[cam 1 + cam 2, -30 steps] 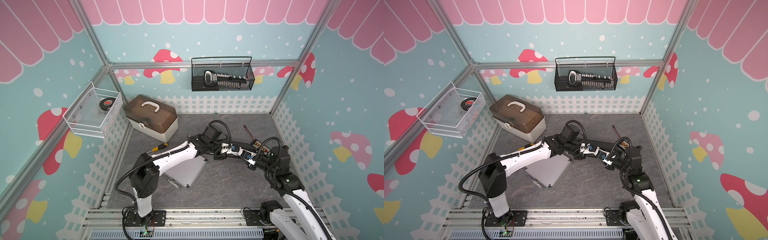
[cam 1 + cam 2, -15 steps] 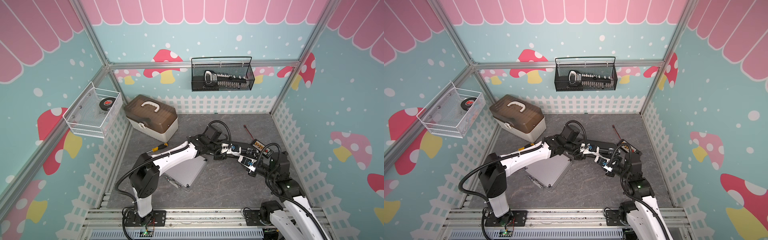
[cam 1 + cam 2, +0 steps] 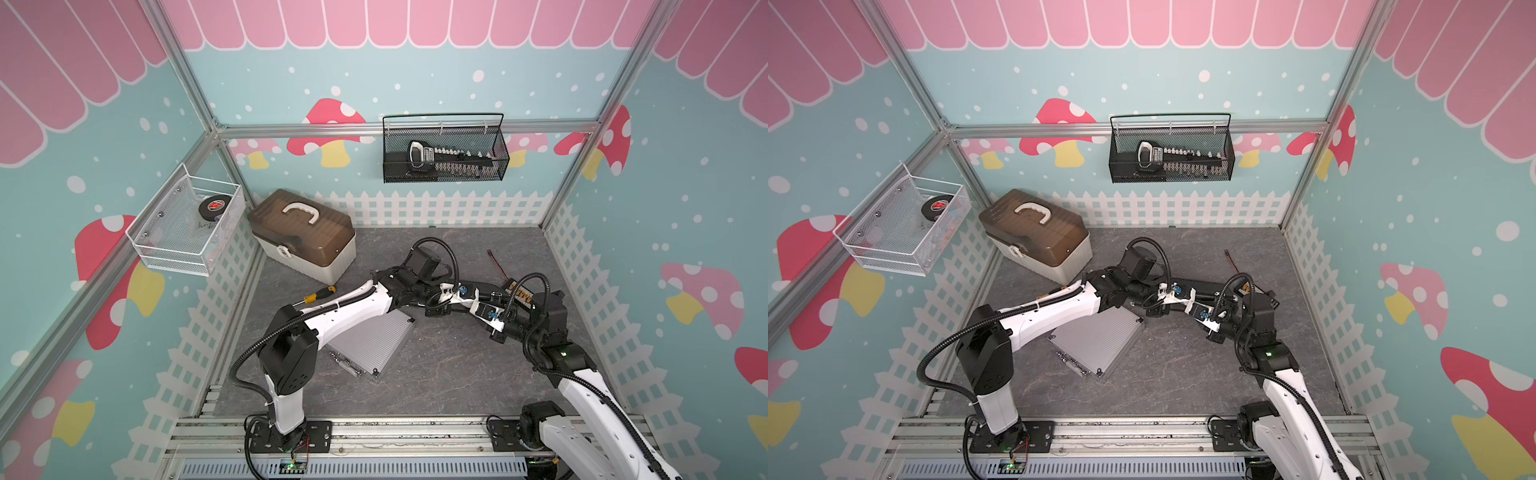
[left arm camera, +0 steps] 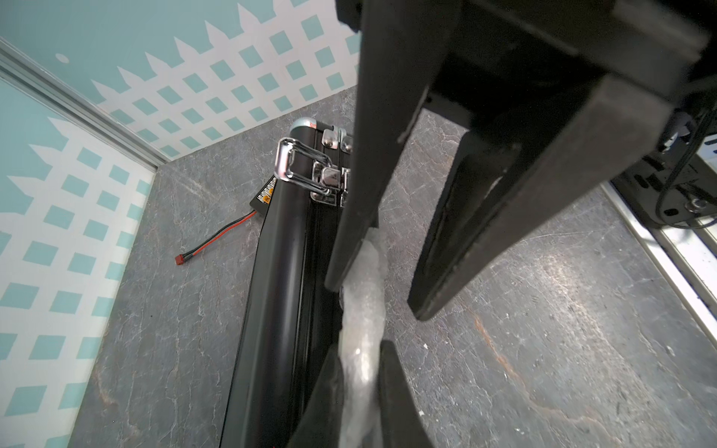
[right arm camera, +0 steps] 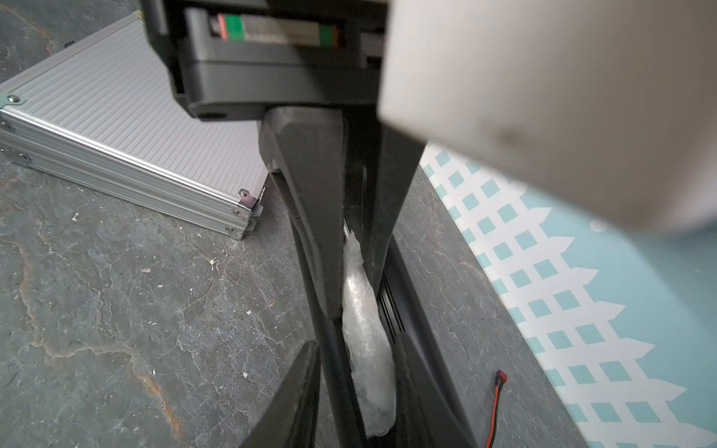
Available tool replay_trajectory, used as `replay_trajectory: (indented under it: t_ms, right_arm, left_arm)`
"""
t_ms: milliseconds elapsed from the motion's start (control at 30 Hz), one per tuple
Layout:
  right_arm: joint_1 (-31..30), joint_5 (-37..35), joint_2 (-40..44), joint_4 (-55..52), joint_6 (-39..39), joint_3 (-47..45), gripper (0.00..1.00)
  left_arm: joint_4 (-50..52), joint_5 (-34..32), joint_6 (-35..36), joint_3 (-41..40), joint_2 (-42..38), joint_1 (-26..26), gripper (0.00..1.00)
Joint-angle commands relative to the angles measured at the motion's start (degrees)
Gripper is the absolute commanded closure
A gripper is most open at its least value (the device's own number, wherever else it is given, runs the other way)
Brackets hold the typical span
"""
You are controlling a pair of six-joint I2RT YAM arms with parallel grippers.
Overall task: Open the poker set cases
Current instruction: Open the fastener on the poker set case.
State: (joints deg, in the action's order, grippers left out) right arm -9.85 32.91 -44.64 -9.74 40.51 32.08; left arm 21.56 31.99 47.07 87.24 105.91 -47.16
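The black poker set case [image 4: 279,279] stands on its edge on the floor, a chrome latch [image 4: 302,170] showing on its rim; in both top views only a strip of the black case [image 3: 492,287] [image 3: 1204,286] shows behind the grippers. My left gripper [image 4: 361,395] [image 3: 465,296] is shut on its plastic-wrapped handle [image 4: 362,341]. My right gripper [image 5: 355,345] [image 3: 490,318] comes from the opposite side, open, one finger on each side of the wrapped handle [image 5: 368,349]. The silver case [image 3: 370,345] [image 3: 1096,340] [image 5: 135,116] lies flat and closed under my left arm.
A white box with a brown lid [image 3: 303,237] stands at the back left, a screwdriver [image 3: 318,295] beside it. A red-black wire [image 3: 496,259] [image 4: 217,236] lies behind the black case. A black mesh basket [image 3: 442,153] and a white basket [image 3: 187,224] hang on the walls.
My right arm has come down a little and its jaws have narrowed around the handle. The left arm and both cases have stayed put.
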Motion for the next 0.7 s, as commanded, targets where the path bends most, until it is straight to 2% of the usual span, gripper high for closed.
replay_trajectory:
  t_ms: [0,500,667]
  right_arm:
    - [0.1,-1.2,-0.8,0.0,-0.5,1.3,0.67]
    - [2.0,2.8,-4.2,5.0,-8.7,1.3,0.66]
    - [2.2,4.7,-5.1,5.2,-8.4,1.6,0.65]
  left_arm:
    - [-3.1,3.6,1.9,0.5,-2.6,-0.6,1.00]
    - [-3.1,7.6,3.7,-1.2,-4.4,1.3,1.00]
    - [-3.1,9.4,3.9,-0.9,-4.5,1.7,1.00]
